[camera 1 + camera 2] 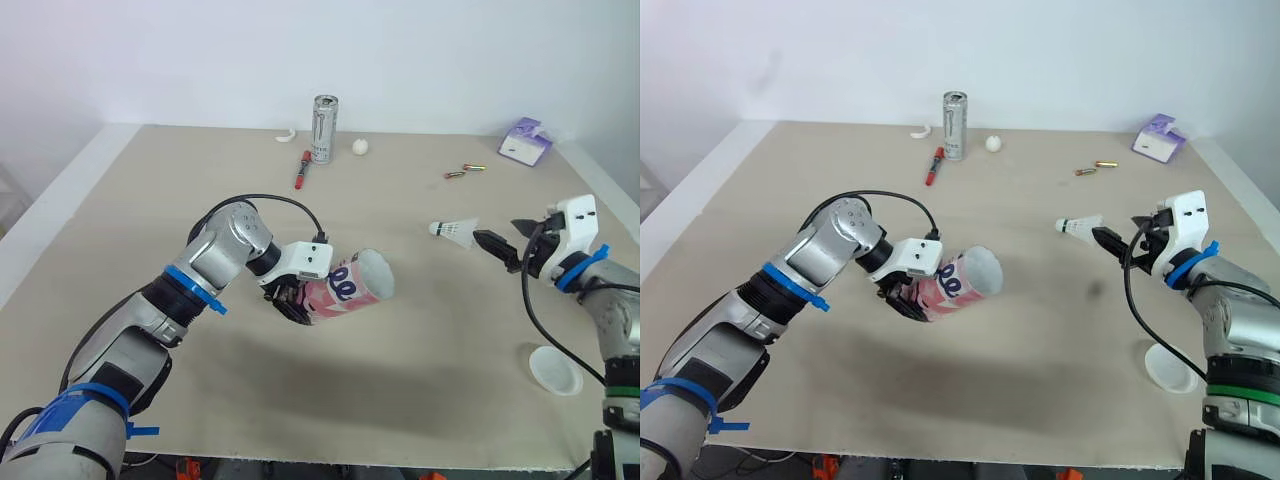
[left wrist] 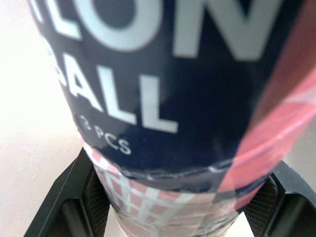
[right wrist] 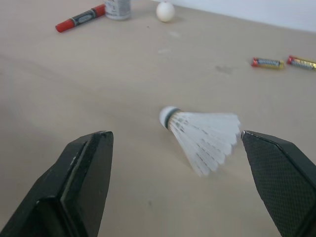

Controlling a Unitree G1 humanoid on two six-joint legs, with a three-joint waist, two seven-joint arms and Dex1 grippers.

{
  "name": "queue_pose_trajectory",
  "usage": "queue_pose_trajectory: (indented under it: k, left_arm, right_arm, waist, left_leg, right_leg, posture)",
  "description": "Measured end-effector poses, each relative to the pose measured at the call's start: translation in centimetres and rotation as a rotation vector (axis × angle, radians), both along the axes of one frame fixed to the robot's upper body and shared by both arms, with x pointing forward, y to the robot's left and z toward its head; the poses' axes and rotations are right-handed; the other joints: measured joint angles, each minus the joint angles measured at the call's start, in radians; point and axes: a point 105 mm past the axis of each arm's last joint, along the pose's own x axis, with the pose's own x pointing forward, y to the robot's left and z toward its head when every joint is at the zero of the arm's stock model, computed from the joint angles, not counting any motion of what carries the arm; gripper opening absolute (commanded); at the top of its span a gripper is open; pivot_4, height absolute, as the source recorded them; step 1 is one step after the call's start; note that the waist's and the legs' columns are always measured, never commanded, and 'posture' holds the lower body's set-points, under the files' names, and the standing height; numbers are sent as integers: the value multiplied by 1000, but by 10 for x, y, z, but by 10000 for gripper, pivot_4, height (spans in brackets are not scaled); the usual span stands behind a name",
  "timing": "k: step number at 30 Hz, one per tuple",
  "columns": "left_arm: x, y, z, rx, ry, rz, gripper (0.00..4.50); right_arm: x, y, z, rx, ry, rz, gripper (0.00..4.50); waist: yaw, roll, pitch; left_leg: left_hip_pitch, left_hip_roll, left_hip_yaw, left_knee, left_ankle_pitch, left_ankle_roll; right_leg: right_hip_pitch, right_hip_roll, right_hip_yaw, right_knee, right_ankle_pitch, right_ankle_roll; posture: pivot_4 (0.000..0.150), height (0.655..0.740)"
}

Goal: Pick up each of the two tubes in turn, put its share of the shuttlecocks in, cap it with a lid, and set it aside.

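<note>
Head camera first: the left gripper (image 1: 298,300) is clamped on the lower end of a pink-and-navy cardboard tube (image 1: 352,285). It's held above the middle of the tan table (image 1: 150,200), tilted, with the open mouth facing the right edge. A white feather shuttlecock (image 1: 455,231) lies right of the table's middle, just ahead of the right gripper (image 1: 495,245). A round white plastic lid (image 1: 555,369) sits by the near right corner.

Left wrist cam: the black fingers (image 2: 74,197) squeeze the tube from both sides.

Right wrist cam: that gripper is spread wide, with the shuttlecock lying on the table between its fingers.
</note>
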Motion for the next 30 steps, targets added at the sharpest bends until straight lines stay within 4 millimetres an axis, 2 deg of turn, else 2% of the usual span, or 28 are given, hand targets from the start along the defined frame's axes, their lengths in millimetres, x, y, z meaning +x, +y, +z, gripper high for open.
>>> queue_pose_trajectory:
  k: [1, 2, 5, 10, 15, 24, 27, 30]
  left_arm:
    - [0, -1, 0, -2, -1, -2, 29735]
    - [0, 1, 0, -2, -3, 4, 29735]
    - [0, 2, 0, -3, -3, 13, 29735]
    - [-1, 2, 0, -3, -6, 15, 29735]
    - [-1, 4, 0, -1, -7, 20, 29735]
    - [-1, 5, -1, -6, -5, 31, 29735]
    - [-2, 5, -1, -9, -3, 32, 29735]
    - [-2, 5, -1, -9, -1, 36, 29735]
  right_arm:
    - [4, -1, -2, 4, -1, -3, 44527]
    - [16, -1, -7, 12, 12, 0, 44527]
    - [26, 2, -15, 58, 43, 4, 44527]
    - [35, -2, -27, 103, 82, -22, 44527]
    - [42, 4, -37, 122, 123, -8, 44527]
    - [60, 38, -37, 170, 135, 81, 44527]
    - [62, 41, -42, 169, 155, 81, 36755]
    - [63, 40, -45, 152, 168, 63, 23076]
  waist:
    - [0, 0, 0]
    - [0, 0, 0]
    - [-4, 0, 0]
    - [-11, 0, 0]
    - [-18, 0, 0]
    - [-18, 1, 0]
    - [-18, 1, 0]
    - [-18, 1, 0]
  left_leg:
    - [0, 0, 0, 0, 0, 0]
    - [0, 0, 0, 0, 0, 0]
    - [0, 0, 1, 0, 0, 0]
    - [0, 0, 0, 0, 0, 0]
    - [1, 0, 0, -1, 0, 0]
    - [1, 0, 0, -1, 0, 0]
    - [1, 0, 0, -1, 0, 0]
    - [1, 0, 0, -2, 0, 0]
  right_leg:
    - [0, 0, 0, 0, 0, 0]
    - [0, 0, 1, 0, 0, 0]
    - [0, 1, 1, 0, 1, 1]
    - [0, 1, 2, 0, 1, 0]
    - [0, 1, 2, 0, 2, 0]
    - [1, 1, 2, 0, 2, 0]
    - [1, 1, 2, 0, 2, 0]
    - [1, 1, 2, 0, 2, 0]
  posture:
    - [1500, 7400]
    - [1500, 7400]
    - [1500, 7400]
    - [1500, 7400]
    - [1500, 7400]
    - [1500, 7400]
    - [1500, 7400]
    - [1500, 7400]
